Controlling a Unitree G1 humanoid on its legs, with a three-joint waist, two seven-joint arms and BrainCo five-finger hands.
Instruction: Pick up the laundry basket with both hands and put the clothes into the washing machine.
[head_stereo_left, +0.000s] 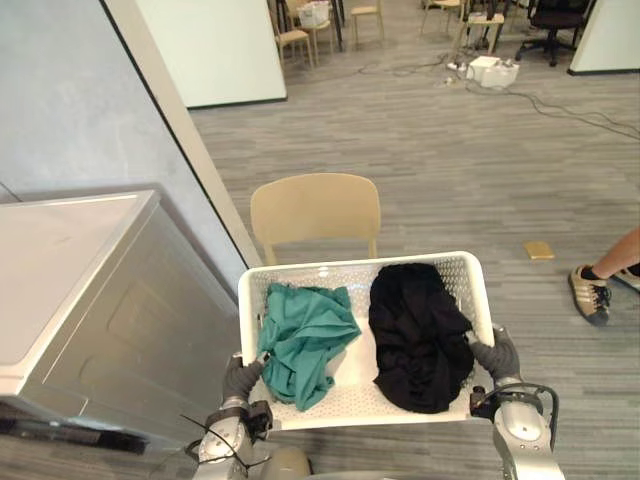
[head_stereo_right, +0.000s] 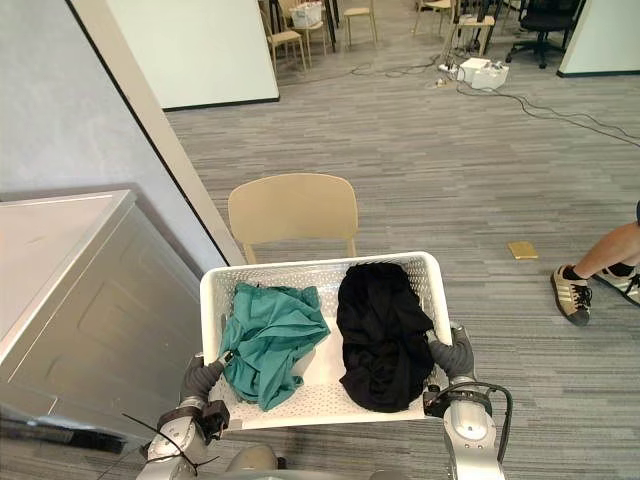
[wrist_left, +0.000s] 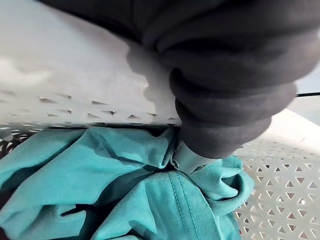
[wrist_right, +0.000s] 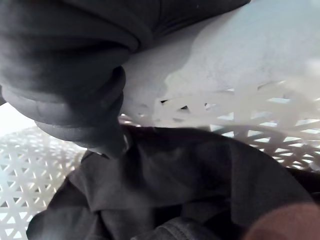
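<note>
On the far left stands the washing machine (head_stereo_left: 75, 290), its top closed and grey. Just right of it, near me, my left hand (head_stereo_left: 241, 377) is at the left wall of the laundry basket (head_stereo_left: 352, 268). In the left wrist view my thumb (wrist_left: 186, 159) hooks over the rim into the basket, so this hand is grasping the rim. The white basket is in front of me, between my two hands. Inside it, on the left, a green cloth (head_stereo_left: 303, 342) lies crumpled; on the right lies a black cloth (head_stereo_left: 420, 335), touching the right wall. Behind the basket stands a pale wooden chair (head_stereo_left: 315, 208); I cannot tell if the basket rests on its seat. My right hand (head_stereo_left: 496, 356) lies over the right rim; whether it grips or only presses, I cannot tell. Far right, a person's shoe (head_stereo_left: 589, 295) is on the floor.
</note>
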